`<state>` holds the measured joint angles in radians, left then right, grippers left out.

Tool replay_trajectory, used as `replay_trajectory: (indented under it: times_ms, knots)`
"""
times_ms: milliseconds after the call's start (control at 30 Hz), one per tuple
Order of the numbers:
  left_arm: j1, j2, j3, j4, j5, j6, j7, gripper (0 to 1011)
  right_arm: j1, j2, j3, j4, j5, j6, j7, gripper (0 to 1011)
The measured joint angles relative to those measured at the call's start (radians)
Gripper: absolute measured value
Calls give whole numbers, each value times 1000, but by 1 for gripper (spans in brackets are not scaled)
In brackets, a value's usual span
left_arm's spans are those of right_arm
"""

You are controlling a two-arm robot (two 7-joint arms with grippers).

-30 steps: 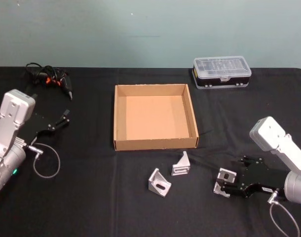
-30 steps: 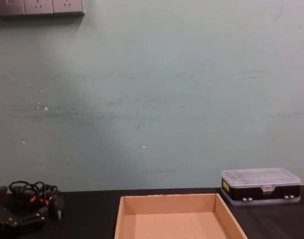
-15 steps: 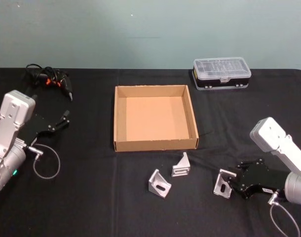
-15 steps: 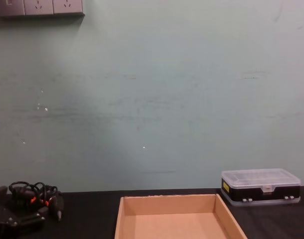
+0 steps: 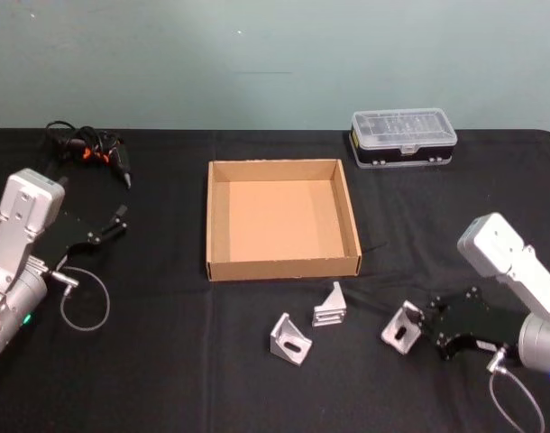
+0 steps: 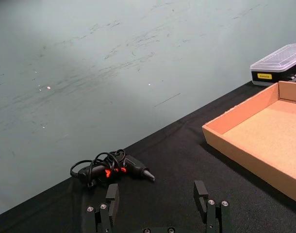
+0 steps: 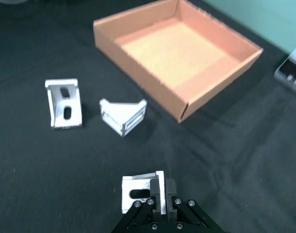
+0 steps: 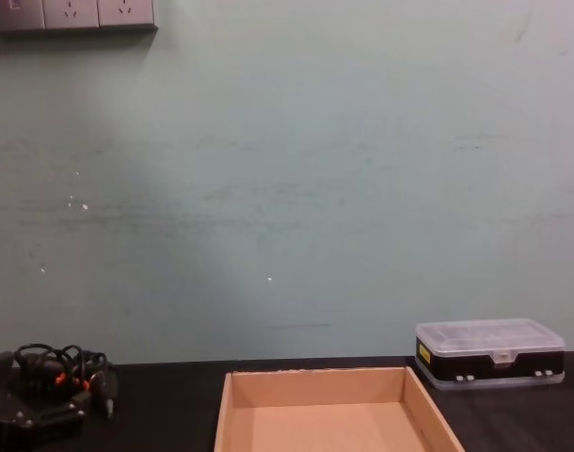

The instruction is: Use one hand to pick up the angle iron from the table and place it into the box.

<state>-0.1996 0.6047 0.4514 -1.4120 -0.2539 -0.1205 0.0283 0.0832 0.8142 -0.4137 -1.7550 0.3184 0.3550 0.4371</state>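
While the right tool (image 5: pixel 426 322) pinches one angle iron (image 5: pixel 400 327) by a thin flange near the front right of the worktop (image 5: pixel 167 361), the step in hand is the carry to the box (image 5: pixel 284 267). The piece sits tilted in the grip, and whether it is fully clear of the cloth cannot be told. The box lies well apart, farther back and to the left, open and bare inside. A good carry would likely rise first until the piece clears the low front wall, then pass above the farther loose bracket (image 5: pixel 330 305) and the nearer loose bracket (image 5: pixel 290 338), not through them. Since the hold covers only an edge, a slow, level move should guard against slipping. Release looks best low over the box floor. The left tool (image 5: pixel 108 225) is parked at the worktop's left side, fingers spread.
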Motion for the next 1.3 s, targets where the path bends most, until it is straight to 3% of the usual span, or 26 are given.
replay_trajectory:
  times_ms: [233, 367, 600, 700, 967, 1300]
  knots:
    - [0, 0, 0, 0, 0, 0, 0, 1011, 11, -58, 42, -10, -7, -29, -33, 75]
    - [0, 0, 0, 0, 0, 0, 0, 1011, 53, -102, 47, 7, -18, -24, -42, 75]
    - [0, 0, 0, 0, 0, 0, 0, 1011, 176, -180, 9, 90, -57, 16, -17, 75]
    - [0, 0, 0, 0, 0, 0, 0, 1011, 252, -228, -18, 159, -81, 37, 3, 75]
    - [0, 0, 0, 0, 0, 0, 0, 1011, 385, -320, -69, 304, -134, 64, 21, 75]
    - [0, 0, 0, 0, 0, 0, 0, 1011, 495, -415, -106, 469, -191, 66, 32, 75]
